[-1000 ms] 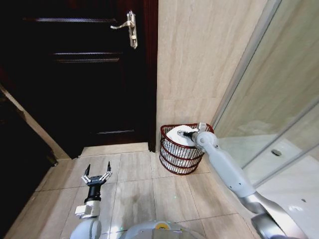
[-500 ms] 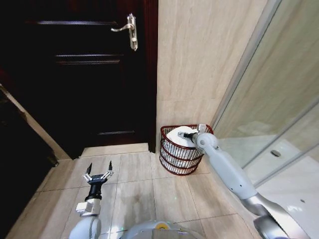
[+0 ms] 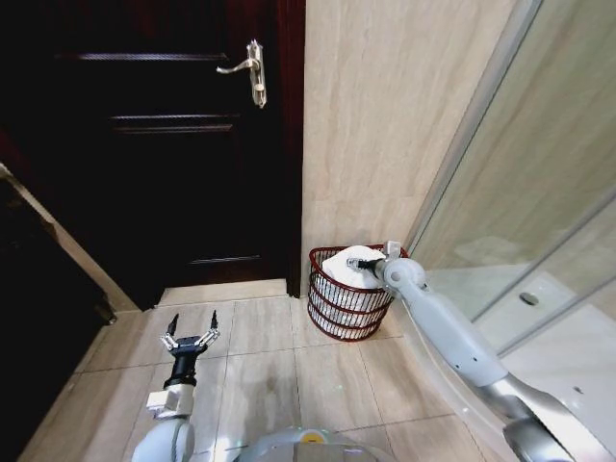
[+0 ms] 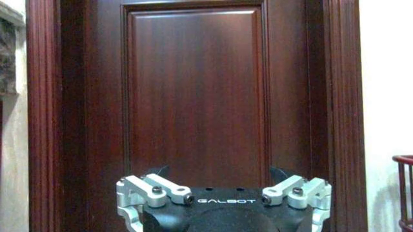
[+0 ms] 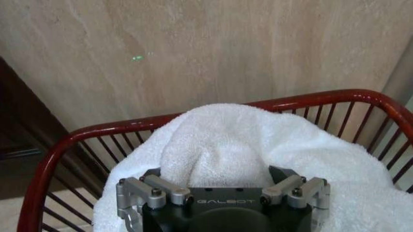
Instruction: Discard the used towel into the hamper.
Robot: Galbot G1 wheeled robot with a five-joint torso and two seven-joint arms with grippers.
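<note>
**tilefan:** Down in the corner where the beige tiled wall [image 3: 385,115] meets the dark wooden door [image 3: 164,164], the hamper [image 3: 339,310] is sitting on the floor [image 3: 269,371], just beside the glass shower screen [image 3: 539,192]. The white towel [image 3: 348,262] is bulging up above its red rim.

**bot_watcher:** And the right pincer [image 3: 366,261]?

**tilefan:** It's reaching over the hamper's top and pressing into the towel. In the right wrist view the towel [image 5: 258,150] is bunching up between the finger bases, but the right pincer is wide open and not gripping it, with the tips buried in the cloth.

**bot_watcher:** Left one?

**tilefan:** The left pincer [image 3: 189,339] is hanging low over the floor tiles, well apart from the hamper, spread wide, holding nothing and pointing at the door.
</note>
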